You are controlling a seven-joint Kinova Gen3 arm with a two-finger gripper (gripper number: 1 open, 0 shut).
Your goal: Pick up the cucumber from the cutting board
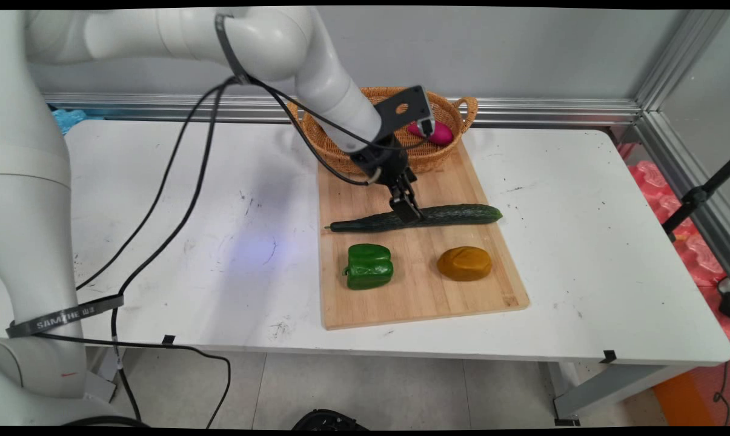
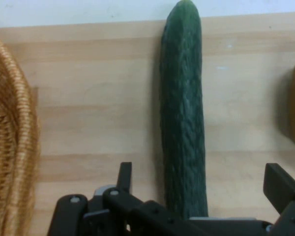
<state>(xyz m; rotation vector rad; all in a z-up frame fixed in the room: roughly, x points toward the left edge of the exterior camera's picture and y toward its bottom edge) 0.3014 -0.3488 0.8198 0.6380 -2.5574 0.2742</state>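
The main view looks down from above the near side of the desk [image 1: 583,242], facing the back wall and taking in the whole top from some way off. The hand view rides on the arm's hand and looks along the claw [image 2: 201,189], close above the cutting board [image 2: 98,123]. Both views share the board, the cucumber [image 2: 183,113] and part of the basket [image 2: 12,147].

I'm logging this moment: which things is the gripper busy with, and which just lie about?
Busy with: gripper, open, fingers either side of the cucumber.
Lying about: green pepper, potato, basket with a pink thing, cutting board.
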